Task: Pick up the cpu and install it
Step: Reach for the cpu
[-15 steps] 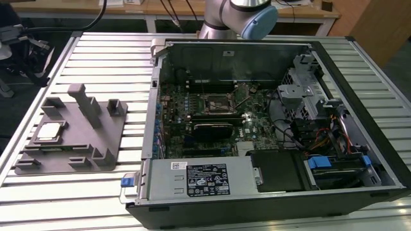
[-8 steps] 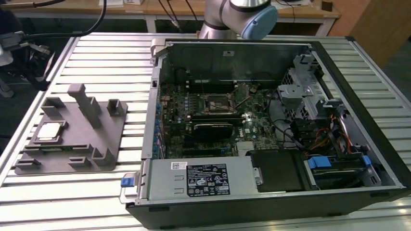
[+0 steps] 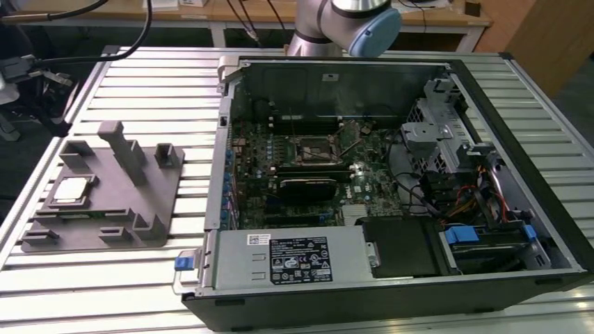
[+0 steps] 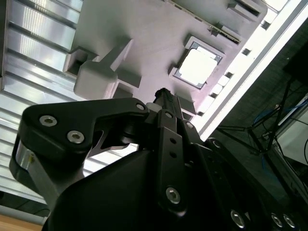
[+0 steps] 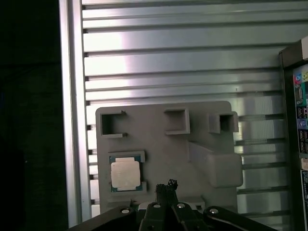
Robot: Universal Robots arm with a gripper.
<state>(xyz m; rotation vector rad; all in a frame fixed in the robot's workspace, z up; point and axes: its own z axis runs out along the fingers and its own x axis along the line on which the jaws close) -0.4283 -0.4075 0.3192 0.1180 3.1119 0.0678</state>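
Silver cpu lies in a recess of the tray; gripper hovers near it, clenched on nothing.

The cpu lies in the grey tray.

The arm is a silver-grey tubular body. Its joint carries a round light-blue end cap. The gripper is matte black, built of flat angular link plates fastened with bright silver socket-head screws.
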